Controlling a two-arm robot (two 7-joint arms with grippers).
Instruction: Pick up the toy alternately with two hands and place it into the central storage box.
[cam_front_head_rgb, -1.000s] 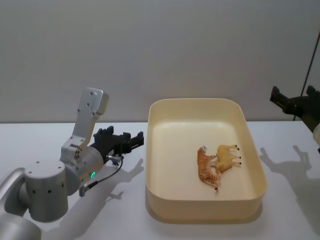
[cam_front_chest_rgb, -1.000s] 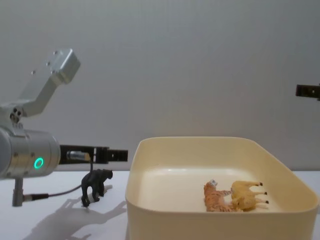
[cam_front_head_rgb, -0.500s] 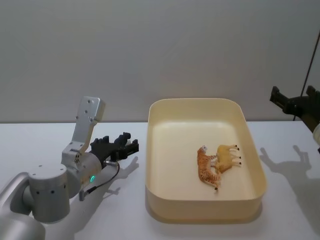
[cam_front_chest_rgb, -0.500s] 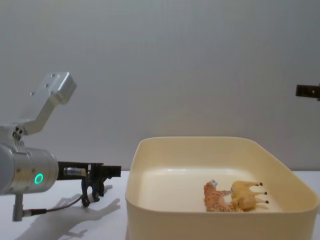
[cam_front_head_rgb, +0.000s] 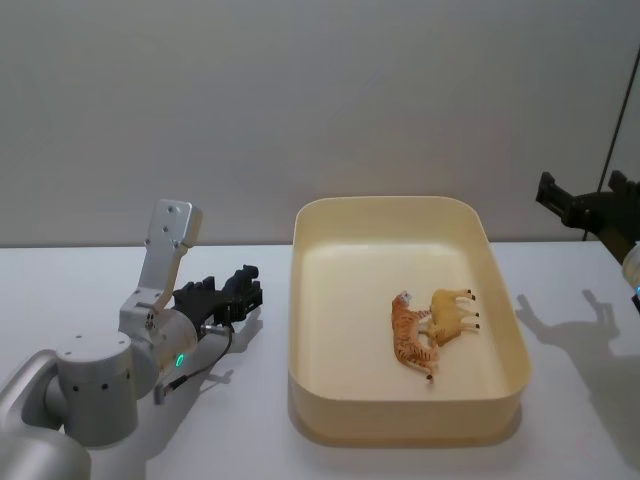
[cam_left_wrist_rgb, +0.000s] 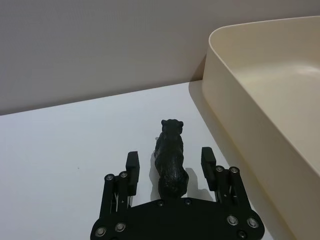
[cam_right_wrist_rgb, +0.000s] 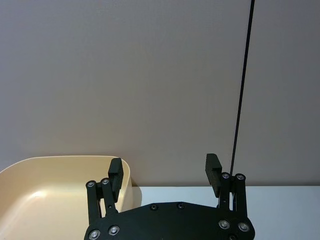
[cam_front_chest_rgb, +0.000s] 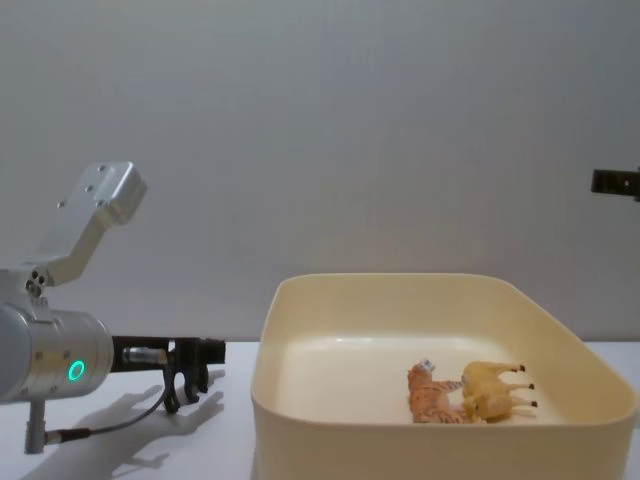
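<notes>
A black panther toy (cam_left_wrist_rgb: 170, 155) stands on the white table between the fingers of my left gripper (cam_left_wrist_rgb: 170, 165). The gripper is open, with a gap on each side of the toy. In the chest view the left gripper (cam_front_chest_rgb: 208, 352) sits low over the toy's legs (cam_front_chest_rgb: 184, 384), just left of the cream storage box (cam_front_chest_rgb: 400, 440). In the head view the left gripper (cam_front_head_rgb: 245, 290) lies beside the box's (cam_front_head_rgb: 400, 205) left wall. My right gripper (cam_right_wrist_rgb: 165, 172) is open and empty, held high at the right (cam_front_head_rgb: 585, 205).
A striped orange tiger (cam_front_head_rgb: 410, 338) and a yellow animal figure (cam_front_head_rgb: 455, 315) lie side by side on the box floor, right of centre. Bare white table (cam_front_head_rgb: 250, 420) runs left and right of the box. A grey wall stands behind.
My left gripper has dropped lower and drawn back to the left, so that its open fingers now stand on either side of the black toy. The right gripper has not moved.
</notes>
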